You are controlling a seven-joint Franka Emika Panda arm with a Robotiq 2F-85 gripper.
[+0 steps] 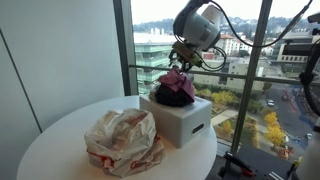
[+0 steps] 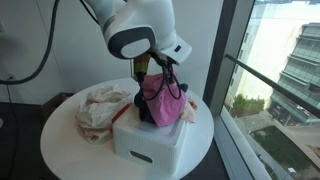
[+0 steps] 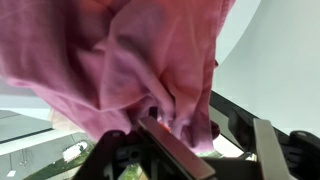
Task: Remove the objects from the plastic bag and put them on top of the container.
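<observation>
A pink cloth (image 1: 178,84) lies bunched on a dark object (image 1: 170,99) on top of the white container (image 1: 182,124). In an exterior view the cloth (image 2: 160,100) rises to a peak just under my gripper (image 2: 166,68). My gripper (image 1: 180,62) hovers right above it. In the wrist view the cloth (image 3: 120,60) fills the upper frame and hangs against one finger. The fingers (image 3: 215,135) stand apart with a gap beside the cloth. The crumpled plastic bag (image 1: 125,140) lies on the table next to the container and also shows in an exterior view (image 2: 100,108).
The round white table (image 1: 50,150) carries the bag and the container (image 2: 150,148). A large window with a dark frame (image 1: 262,70) stands right behind the table. A white wall is on the other side.
</observation>
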